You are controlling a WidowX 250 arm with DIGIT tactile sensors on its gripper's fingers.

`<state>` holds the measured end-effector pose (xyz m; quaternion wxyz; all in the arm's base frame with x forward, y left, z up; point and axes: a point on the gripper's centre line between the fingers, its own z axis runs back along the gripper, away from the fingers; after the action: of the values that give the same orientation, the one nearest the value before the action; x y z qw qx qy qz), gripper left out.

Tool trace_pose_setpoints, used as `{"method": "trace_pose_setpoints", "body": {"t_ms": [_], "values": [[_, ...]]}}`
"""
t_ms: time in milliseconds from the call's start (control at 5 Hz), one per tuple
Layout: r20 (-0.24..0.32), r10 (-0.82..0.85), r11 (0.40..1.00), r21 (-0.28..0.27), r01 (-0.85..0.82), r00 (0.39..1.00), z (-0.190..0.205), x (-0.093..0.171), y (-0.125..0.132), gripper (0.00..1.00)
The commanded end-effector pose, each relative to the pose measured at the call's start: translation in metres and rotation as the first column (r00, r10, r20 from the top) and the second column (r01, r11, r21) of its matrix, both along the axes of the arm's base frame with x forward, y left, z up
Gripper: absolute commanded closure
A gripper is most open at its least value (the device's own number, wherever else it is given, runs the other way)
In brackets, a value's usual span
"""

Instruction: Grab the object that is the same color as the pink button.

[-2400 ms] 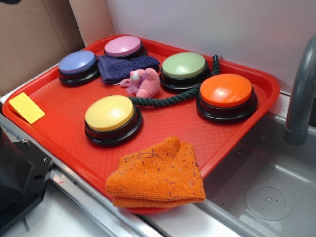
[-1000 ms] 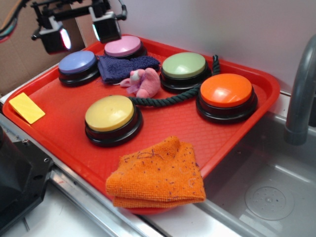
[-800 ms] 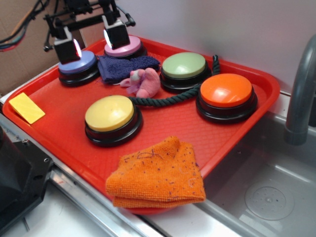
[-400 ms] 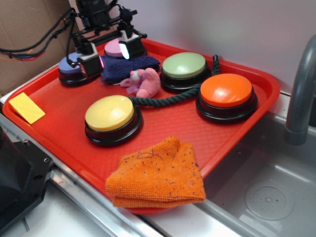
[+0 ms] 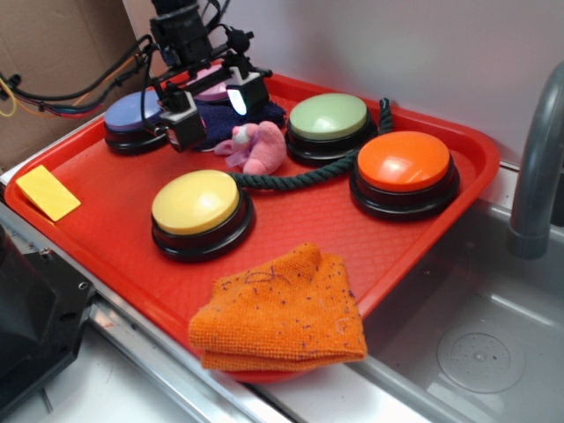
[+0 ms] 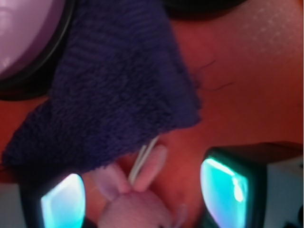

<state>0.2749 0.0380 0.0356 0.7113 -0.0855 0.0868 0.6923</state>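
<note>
The object, a small fuzzy pink plush animal (image 5: 256, 146), lies on the red tray (image 5: 106, 207) between the dark blue towel (image 5: 268, 113) and the green rope. My gripper (image 5: 216, 113) hangs open just behind and left of it, over the towel's front edge. In the wrist view the plush's head and pale ears (image 6: 137, 202) sit low between my glowing fingertips (image 6: 62, 203), touching neither; my gripper (image 6: 142, 197) holds nothing. The pink button (image 5: 216, 89) is mostly hidden behind my arm.
A lavender-blue button (image 5: 130, 115) sits left of the gripper. Green (image 5: 329, 120), orange (image 5: 404, 166) and yellow (image 5: 196, 204) buttons, a dark green rope (image 5: 300, 181), an orange cloth (image 5: 282, 313) and a yellow card (image 5: 47, 191) share the tray. A sink (image 5: 480, 352) and faucet (image 5: 539, 167) are at right.
My gripper came into view at the upper left, then moved right and down past the lavender-blue and pink buttons to the towel's edge beside the plush. Nothing on the tray has shifted.
</note>
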Motion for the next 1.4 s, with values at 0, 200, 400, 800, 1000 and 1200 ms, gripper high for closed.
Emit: {"method": "trace_pose_setpoints", "body": {"t_ms": [0, 200, 400, 800, 1000, 1200], "values": [[0.029, -0.099, 0.994, -0.042, 0.100, 0.995, -0.011, -0.004, -0.016, 0.00], [0.014, -0.154, 0.985, -0.071, 0.154, 0.988, -0.011, -0.008, -0.031, 0.00], [0.021, -0.175, 0.982, -0.066, 0.176, 0.984, -0.012, -0.011, -0.035, 0.50], [0.048, -0.249, 0.968, -0.012, 0.249, 0.967, -0.004, -0.013, -0.034, 1.00], [0.070, -0.346, 0.937, 0.071, 0.341, 0.936, 0.009, -0.015, -0.033, 1.00], [0.039, -0.516, 0.842, 0.208, 0.498, 0.856, 0.037, -0.019, -0.029, 1.00]]}}
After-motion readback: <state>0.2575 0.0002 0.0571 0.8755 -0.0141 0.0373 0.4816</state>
